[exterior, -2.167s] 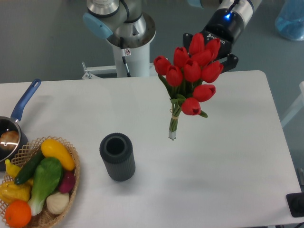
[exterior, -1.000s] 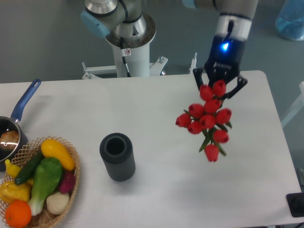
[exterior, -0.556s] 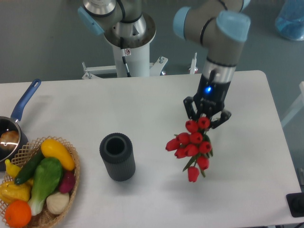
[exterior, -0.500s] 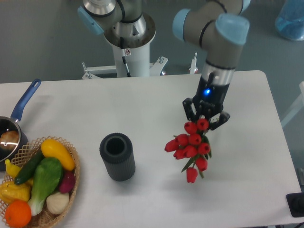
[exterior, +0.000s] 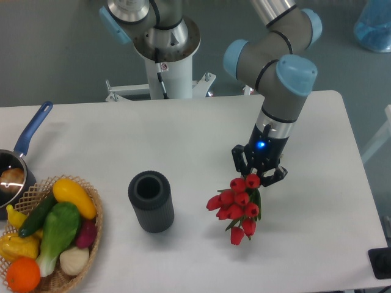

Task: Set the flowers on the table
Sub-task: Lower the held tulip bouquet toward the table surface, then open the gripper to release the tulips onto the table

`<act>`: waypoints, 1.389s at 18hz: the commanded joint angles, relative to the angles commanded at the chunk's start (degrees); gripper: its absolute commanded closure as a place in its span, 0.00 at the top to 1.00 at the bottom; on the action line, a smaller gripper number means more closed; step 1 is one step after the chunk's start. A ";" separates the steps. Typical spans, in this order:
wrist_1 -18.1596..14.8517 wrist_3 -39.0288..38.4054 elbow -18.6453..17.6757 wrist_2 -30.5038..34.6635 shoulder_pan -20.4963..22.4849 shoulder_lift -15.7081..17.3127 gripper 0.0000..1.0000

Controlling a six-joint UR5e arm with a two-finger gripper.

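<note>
Flowers (exterior: 237,206) in hand (exterior: 259,173), stems hidden, table (exterior: 317,201) contact unclear

bright even overhead light, soft faint shadows on the table (exterior: 183,140), sharp focus, no glare

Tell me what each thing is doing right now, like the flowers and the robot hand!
flowers: held in the gripper, blooms pointing down
gripper: shut on the flowers
table: flowers not yet lying on it
dark cylinder: upright, open top
wicker basket: full of vegetables
pot: something inside
</note>
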 joint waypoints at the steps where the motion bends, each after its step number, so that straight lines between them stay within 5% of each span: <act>1: 0.00 0.09 0.00 0.00 0.00 -0.09 0.26; 21: 0.53 0.88 1.32 -0.09 -0.26 -5.54 0.27; 25: 0.53 0.97 1.49 -0.18 -0.09 -5.72 0.45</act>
